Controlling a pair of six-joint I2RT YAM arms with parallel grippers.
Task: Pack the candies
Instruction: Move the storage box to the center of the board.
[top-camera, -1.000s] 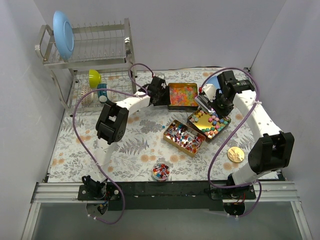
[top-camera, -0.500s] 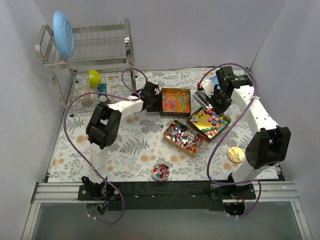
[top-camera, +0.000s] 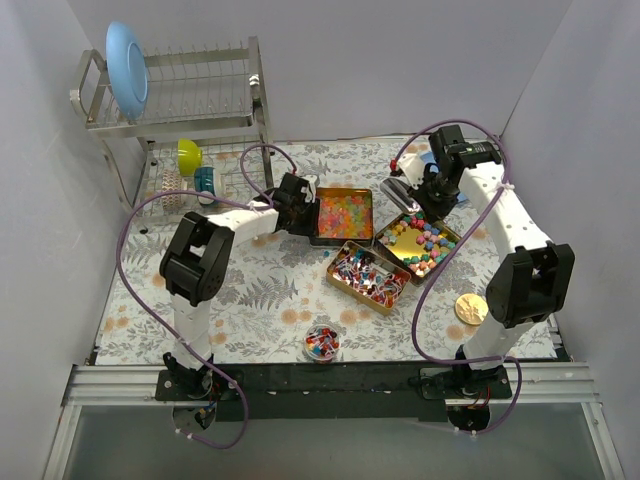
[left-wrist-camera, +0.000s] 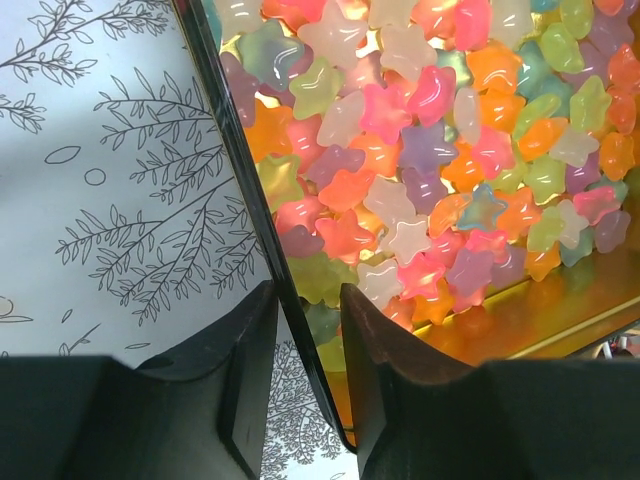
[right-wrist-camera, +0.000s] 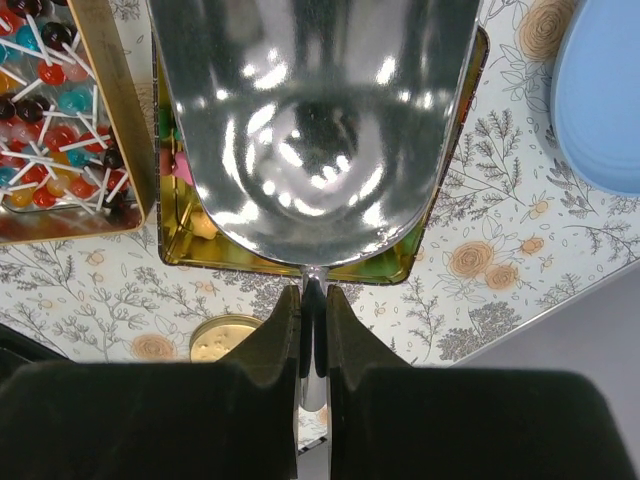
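Observation:
Translucent star gummies (left-wrist-camera: 420, 150) fill a gold tin (top-camera: 343, 190). My left gripper (top-camera: 296, 196) is partly open around this tin's left wall (left-wrist-camera: 250, 200), with one finger (left-wrist-camera: 370, 350) inside and the other outside. Chunky bright candies (top-camera: 430, 243) lie in a second tin (top-camera: 392, 240). Red-blue-white sweets (top-camera: 368, 275) fill a third tin (top-camera: 340, 283). My right gripper (top-camera: 428, 188) is shut on the handle of an empty metal scoop (right-wrist-camera: 310, 130), held above the back corner of the chunky-candy tin (right-wrist-camera: 440, 250). A small glass jar (top-camera: 321, 342) holds a few candies.
A round gold lid (top-camera: 471, 308) lies at the front right and also shows in the right wrist view (right-wrist-camera: 225, 338). A blue plate (right-wrist-camera: 600, 100) lies at the back right. A dish rack (top-camera: 180, 120) with a blue plate, a yellow bowl and a cup stands at the back left.
My left gripper has moved left and nearer, dragging the gummy tin with it. My right gripper has moved the scoop slightly back.

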